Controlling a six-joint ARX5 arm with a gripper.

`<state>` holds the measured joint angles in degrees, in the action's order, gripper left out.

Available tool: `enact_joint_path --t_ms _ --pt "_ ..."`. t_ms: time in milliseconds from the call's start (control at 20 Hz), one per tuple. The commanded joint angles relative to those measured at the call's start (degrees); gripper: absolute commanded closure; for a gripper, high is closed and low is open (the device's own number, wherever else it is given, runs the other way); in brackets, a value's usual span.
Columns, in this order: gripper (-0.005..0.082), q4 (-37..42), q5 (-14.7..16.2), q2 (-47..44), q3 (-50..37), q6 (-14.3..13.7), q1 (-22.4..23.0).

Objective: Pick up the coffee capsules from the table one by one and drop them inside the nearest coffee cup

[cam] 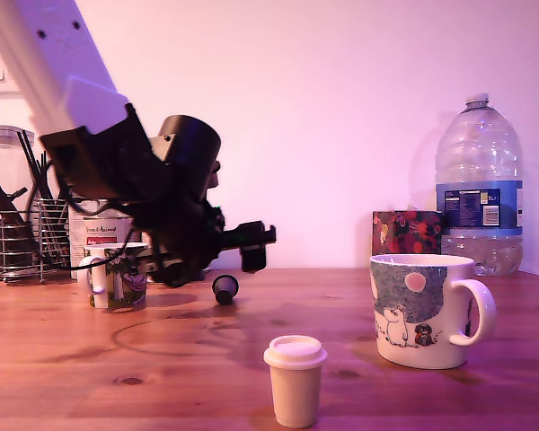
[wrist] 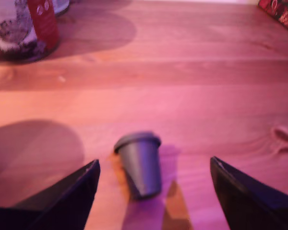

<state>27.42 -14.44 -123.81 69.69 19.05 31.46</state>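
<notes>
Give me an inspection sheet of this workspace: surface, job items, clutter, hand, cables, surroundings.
Surface: wooden table, knots in the grain, no spills seen.
Job's things: black capsule lying on its side on the table, between the open fingers of the hand; cream capsule standing rim up near the front edge; patterned cup at the exterior view's left, behind the arm.
Clutter: white mug at the exterior view's right; water bottle; floral box; wire rack; jar.
Hand: hand open, low over the black capsule, holding nothing.
Cables: black cable looping along the arm.
Surroundings: plain wall; pinkish light.
</notes>
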Motion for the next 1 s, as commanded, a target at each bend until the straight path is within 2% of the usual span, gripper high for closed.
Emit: enact_joint_path --t_ms 0,300,950 --pt "0.0115 -1.68 0.81 -3.8 1.29 0.09 0.15" --pt "0.0115 -6.56 2.45 -4.46 4.7 0.35 -0.15" --pt "0.0115 -9.94 4.17 -5.29 6.21 1.57 -1.25"
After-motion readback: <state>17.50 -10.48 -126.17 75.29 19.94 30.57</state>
